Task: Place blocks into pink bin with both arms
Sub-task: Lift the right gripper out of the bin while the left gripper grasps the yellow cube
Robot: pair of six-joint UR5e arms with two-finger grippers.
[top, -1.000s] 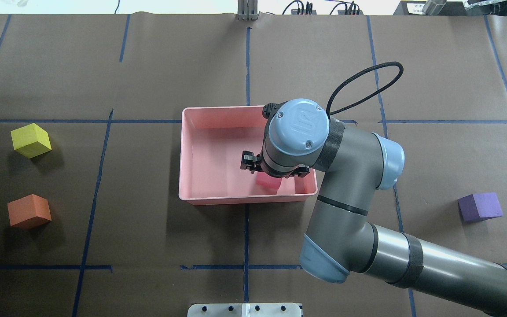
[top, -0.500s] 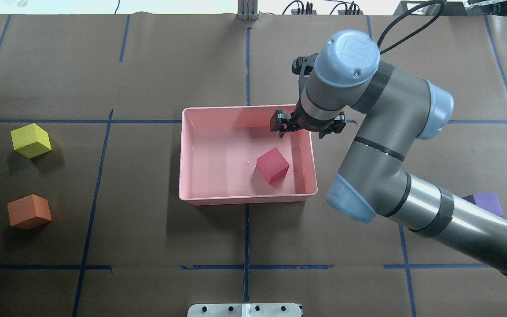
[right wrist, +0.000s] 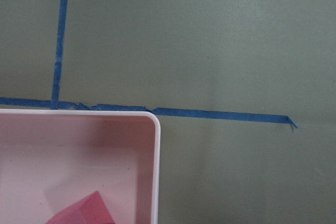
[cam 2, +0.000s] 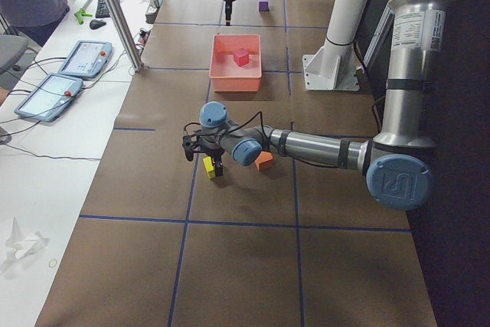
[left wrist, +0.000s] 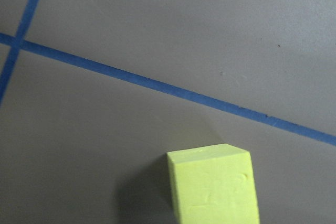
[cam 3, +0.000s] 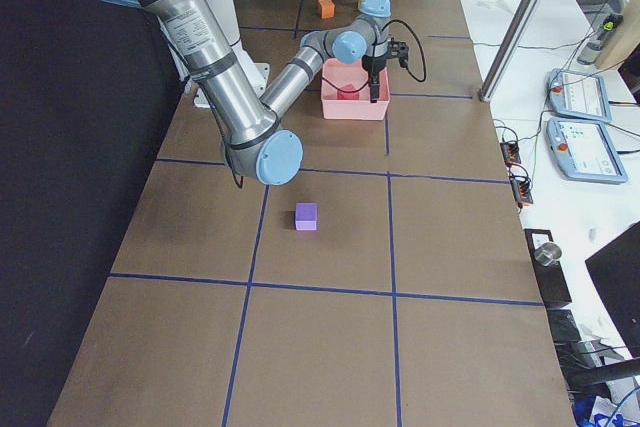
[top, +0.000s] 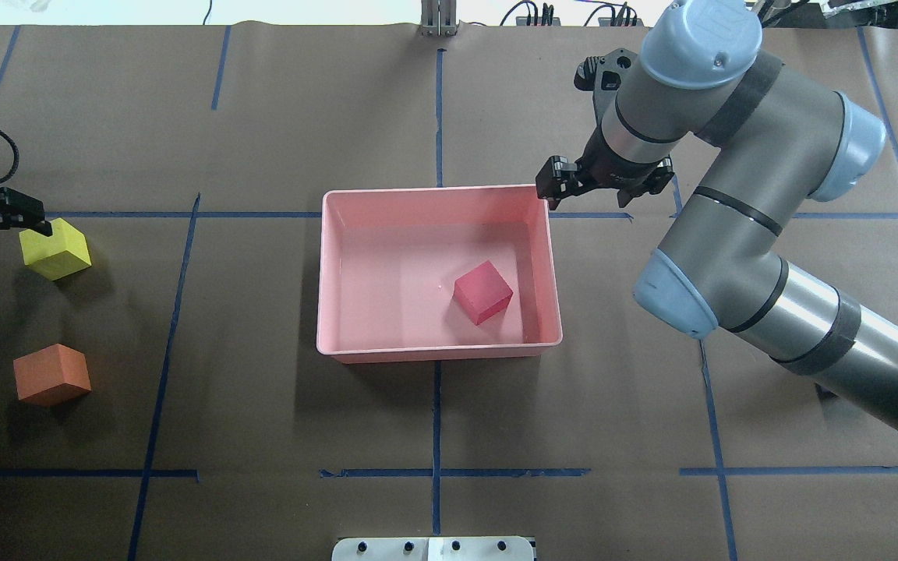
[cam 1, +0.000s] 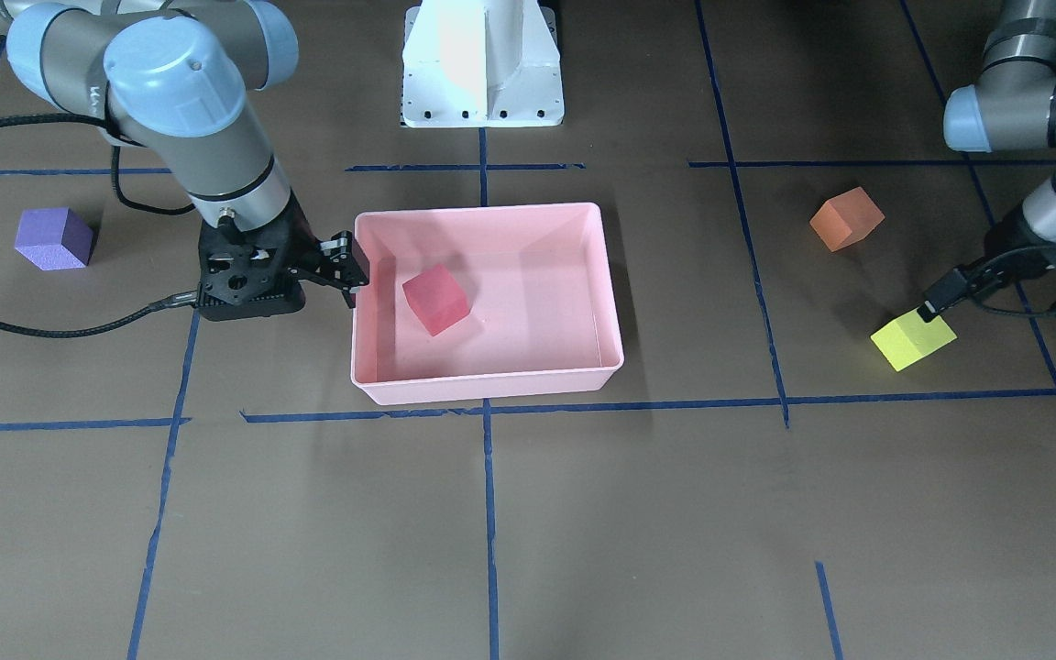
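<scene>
1. Clock is read on the overhead view with the bin centre as hub; 12 points away from the robot.
2. Left gripper: far out at 9 o'clock, jaws apart, empty. One fingertip sits over the edge of the yellow-green block, not around it. Cannot tell if it touches. In the left wrist view the block is at the bottom edge and no fingers show.
3. Yellow-green block: on the table at 9 o'clock, well apart from the bin. Orange block: on the table at 8 o'clock, nothing near it.
4. Pink bin: centre. The red block lies on its floor in the 4 o'clock part, near the right wall.
5. Right gripper: jaws apart, empty, above the bin's 1 o'clock corner, just outside the rim.
6. Purple block: on the table at 4 o'clock, well apart from the bin. The right arm hides it in the overhead view.
7. Handling guess: the cubes look like matte foam, so probably light, a bit squashy and grippy rather than slick. Pinch two opposite flat faces at mid height with light force. The yellow-green one sits turned, so square the wrist to its faces first.
8. Progress: one of four blocks is in. The likely next step is the left pick of the yellow-green block.
</scene>
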